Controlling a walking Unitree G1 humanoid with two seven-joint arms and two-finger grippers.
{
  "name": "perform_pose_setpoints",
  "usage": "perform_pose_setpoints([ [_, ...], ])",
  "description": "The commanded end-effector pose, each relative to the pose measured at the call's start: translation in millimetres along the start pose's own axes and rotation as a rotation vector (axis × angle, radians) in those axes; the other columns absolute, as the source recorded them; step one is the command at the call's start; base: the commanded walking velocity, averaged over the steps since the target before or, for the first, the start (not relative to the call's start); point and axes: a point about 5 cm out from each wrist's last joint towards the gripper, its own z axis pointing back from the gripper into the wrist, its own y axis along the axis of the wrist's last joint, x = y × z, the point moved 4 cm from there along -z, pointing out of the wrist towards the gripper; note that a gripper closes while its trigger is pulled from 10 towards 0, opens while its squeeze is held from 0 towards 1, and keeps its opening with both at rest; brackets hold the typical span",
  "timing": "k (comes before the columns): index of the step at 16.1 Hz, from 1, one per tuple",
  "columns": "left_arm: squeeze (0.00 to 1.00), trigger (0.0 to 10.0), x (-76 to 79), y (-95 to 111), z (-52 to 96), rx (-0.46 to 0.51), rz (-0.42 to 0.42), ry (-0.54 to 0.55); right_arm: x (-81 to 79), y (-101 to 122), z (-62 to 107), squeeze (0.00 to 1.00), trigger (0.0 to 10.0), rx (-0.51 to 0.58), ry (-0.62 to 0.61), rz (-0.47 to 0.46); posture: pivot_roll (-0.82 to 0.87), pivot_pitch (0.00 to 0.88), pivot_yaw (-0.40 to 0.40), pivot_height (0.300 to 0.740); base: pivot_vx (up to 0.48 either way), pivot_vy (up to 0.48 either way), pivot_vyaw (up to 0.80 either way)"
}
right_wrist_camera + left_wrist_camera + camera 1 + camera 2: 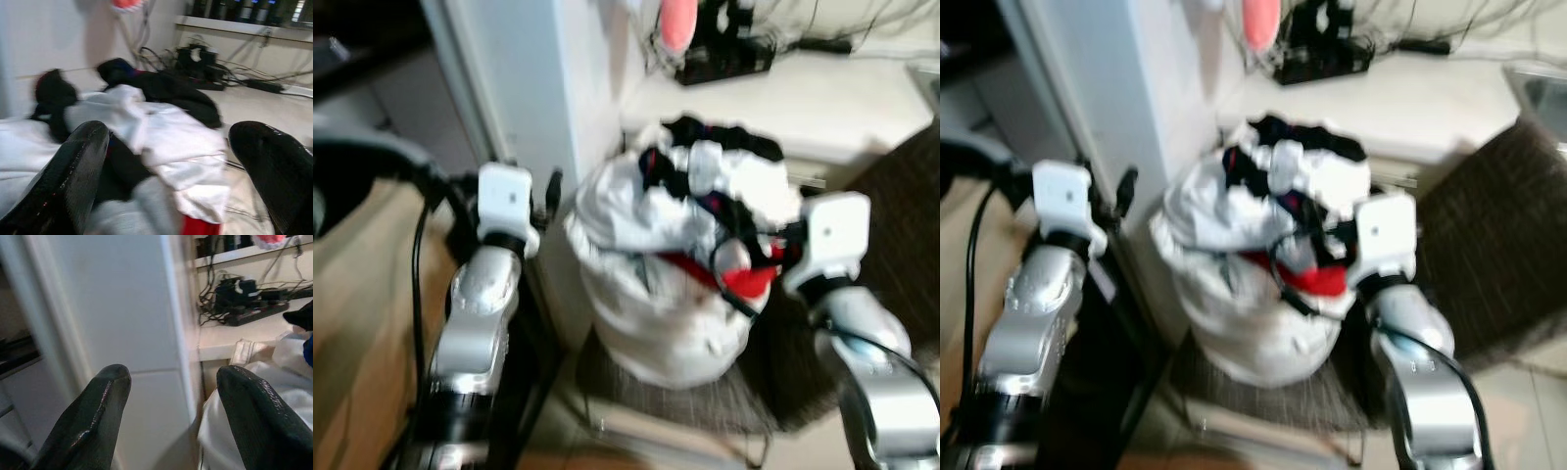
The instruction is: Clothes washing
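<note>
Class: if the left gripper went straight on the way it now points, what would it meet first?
Most likely the white wall panel: it lies dead ahead between the open left gripper's fingers. The laundry bundle sits off to one side of that line. Depth is unclear.

Right hand (168, 171): two black fingers (73, 171) spread wide apart, nothing between them. Beyond them, a heap of laundry (146, 127), white cloth mixed with black pieces and a red patch at the near edge. Behind: pale worktop (264, 107), tangle of dark cables (205, 68). View blurred.
</note>
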Motion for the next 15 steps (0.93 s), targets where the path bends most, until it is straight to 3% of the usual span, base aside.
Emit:
perform_pose_setpoints([
  [1,0.0,10.0,13.3,4.5,-2.1,0.009,0.003,-0.05,7.1,2.7,4.1,0.0,10.0,0.01,-0.028,0.014,-0.13,0.0,0.071,0.74,0.0,0.0,0.0],
  [3,0.0,10.0,22.1,8.8,-6.5,0.021,0.015,-0.073,14.0,2.8,8.1,0.0,10.0,0.011,-0.075,0.028,-0.14,0.0,0.09,0.74,0.0,0.0,0.0],
  [10,0.0,10.0,25.6,14.3,-10.4,0.031,0.015,-0.085,24.3,12.3,9.4,0.0,10.0,0.04,-0.138,-0.004,-0.15,0.0,0.093,0.74,0.0,0.48,0.0],
  [12,0.0,10.0,23.8,17.3,-11.1,0.042,-0.058,-0.05,23.4,12.2,7.9,0.0,10.0,0.025,-0.121,0.089,-0.14,0.0,0.088,0.74,0.0,-0.24,0.8],
  [15,0.0,10.0,31.9,19.1,-9.8,0.045,-0.047,-0.066,28.0,9.8,7.8,0.0,10.0,0.016,-0.137,0.07,-0.14,0.0,0.087,0.74,0.0,-0.48,0.8],
])
